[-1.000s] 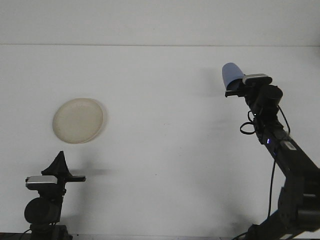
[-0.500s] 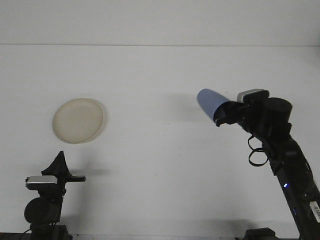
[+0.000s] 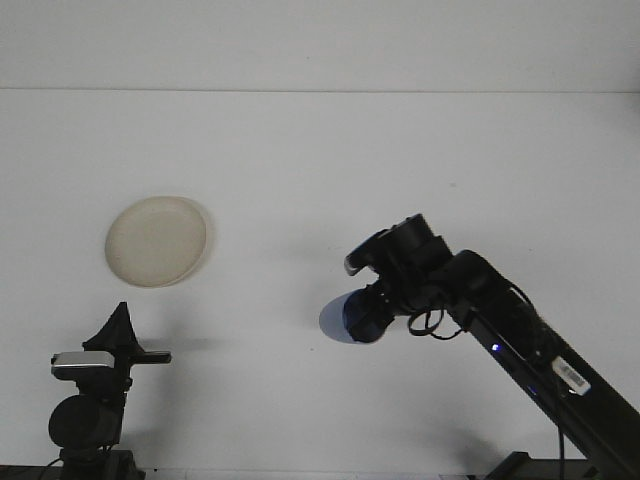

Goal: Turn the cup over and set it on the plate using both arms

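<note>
My right arm reaches in from the lower right corner, stretched low and diagonal over the white table, its wrist bent down toward the centre. The right gripper is clamped on the blue cup, which is held tilted above the table, pointing left, well to the right of the cream plate. My left gripper sits parked just below the plate, pointing roughly level; I cannot tell its opening.
</note>
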### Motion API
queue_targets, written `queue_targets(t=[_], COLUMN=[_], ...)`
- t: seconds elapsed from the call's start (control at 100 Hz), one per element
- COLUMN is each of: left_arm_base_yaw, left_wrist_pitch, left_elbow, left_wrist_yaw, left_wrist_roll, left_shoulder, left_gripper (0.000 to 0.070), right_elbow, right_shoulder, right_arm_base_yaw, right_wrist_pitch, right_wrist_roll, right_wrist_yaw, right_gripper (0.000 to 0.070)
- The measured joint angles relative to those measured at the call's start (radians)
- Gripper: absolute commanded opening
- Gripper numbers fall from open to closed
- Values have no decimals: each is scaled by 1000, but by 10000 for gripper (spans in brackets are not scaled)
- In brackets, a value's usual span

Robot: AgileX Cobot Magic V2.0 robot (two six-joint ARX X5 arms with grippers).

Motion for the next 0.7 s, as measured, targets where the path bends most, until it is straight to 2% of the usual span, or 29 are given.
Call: queue_targets(t=[0.15, 0.31, 0.61, 0.66, 0.7], left_arm_base_yaw=[0, 0, 0, 0, 0], left_wrist_pitch=[0, 0, 0, 0, 0], left_elbow=[0, 0, 0, 0, 0], left_wrist_yaw=[0, 0, 0, 0, 0], left_wrist_roll=[0, 0, 0, 0, 0], left_shoulder=[0, 0, 0, 0, 0], left_gripper=[13, 13, 13, 13, 13], right_elbow=[78, 87, 90, 90, 90], right_shoulder=[123, 232, 342, 343, 343], right_arm_base_yaw=[114, 190, 232, 232, 232], right_wrist_pitch=[-102, -119, -93, -92, -92], right_wrist_roll=[-14, -21, -21, -21, -21], right_wrist_yaw=[67, 149, 158, 155, 154], right_gripper=[3, 3, 6, 45, 129])
